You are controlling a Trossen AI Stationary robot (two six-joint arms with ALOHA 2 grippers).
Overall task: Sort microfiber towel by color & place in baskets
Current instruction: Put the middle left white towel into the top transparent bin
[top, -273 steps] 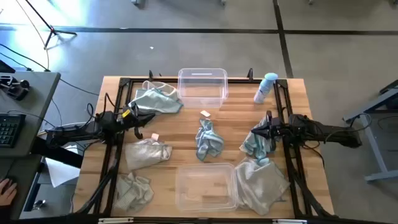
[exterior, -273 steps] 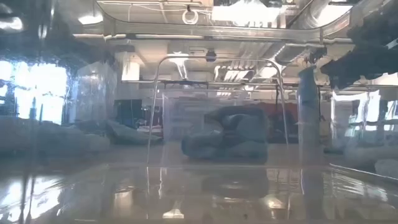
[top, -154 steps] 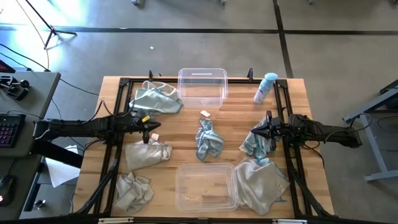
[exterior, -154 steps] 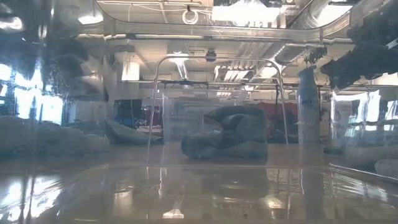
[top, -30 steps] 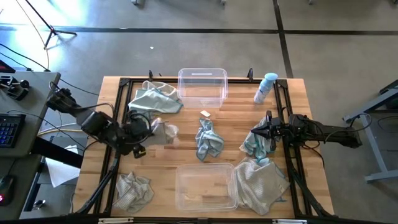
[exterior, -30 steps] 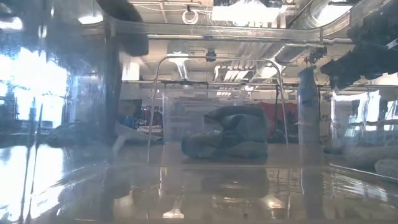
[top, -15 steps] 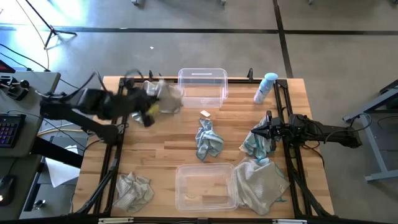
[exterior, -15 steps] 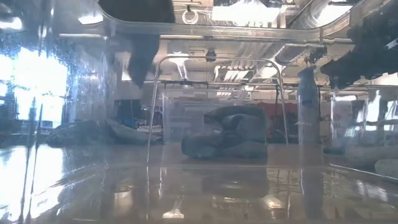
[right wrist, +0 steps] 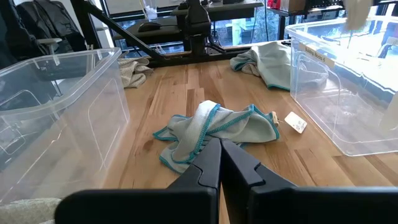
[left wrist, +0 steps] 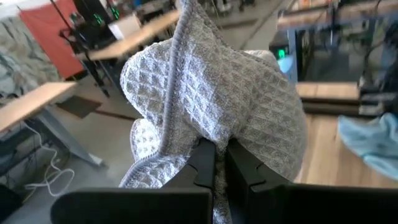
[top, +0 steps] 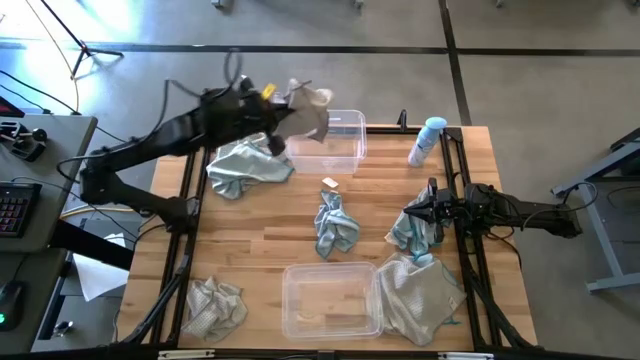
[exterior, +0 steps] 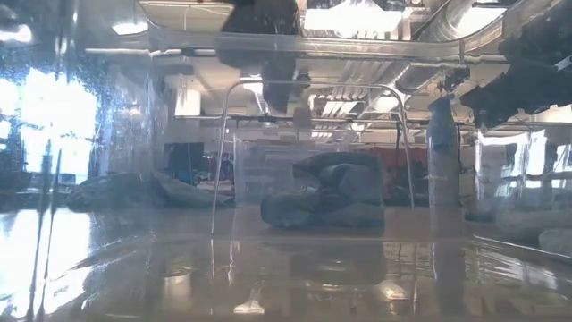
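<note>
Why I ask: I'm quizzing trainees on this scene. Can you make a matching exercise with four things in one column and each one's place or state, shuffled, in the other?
Things:
1. held towel
2. bottle
3. centre towel
4. right gripper

Places or states:
a. standing at the table's far right corner
b. shut, low at the table's right side
c. beige, pinched in the left gripper, up off the table
d. teal, lying between the far basket and the near basket

Pairs: 1-c, 2-a, 3-d, 4-b
</note>
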